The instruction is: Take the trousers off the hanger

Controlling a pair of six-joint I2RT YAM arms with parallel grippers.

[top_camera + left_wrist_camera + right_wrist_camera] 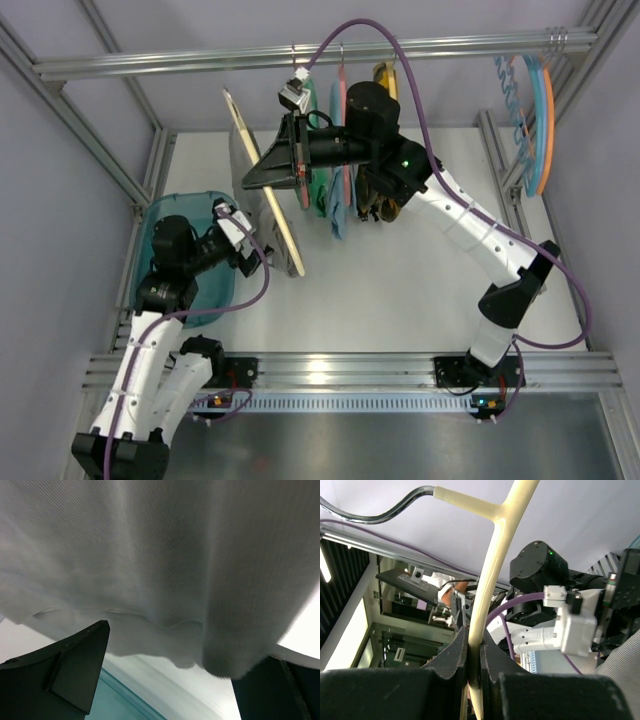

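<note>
The cream hanger [235, 112] hangs tilted at the left middle, and the grey trousers [268, 222] are draped on it. My right gripper [249, 179] is shut on the hanger's upper rim. In the right wrist view the jaws [474, 652] pinch the cream rim [490, 580], with the metal hook [380, 511] above. My left gripper [249, 258] is at the trousers' lower end. In the left wrist view it [187, 650] is open, and the grey cloth [165, 555] hangs just above and between its fingers [75, 665]. I cannot see a drawstring.
A teal bin [172, 212] sits under the left arm and shows in the left wrist view [125, 700]. Green, blue and patterned garments hang behind the right wrist. Orange and blue hangers [537, 110] hang at the far right of the rail [200, 62].
</note>
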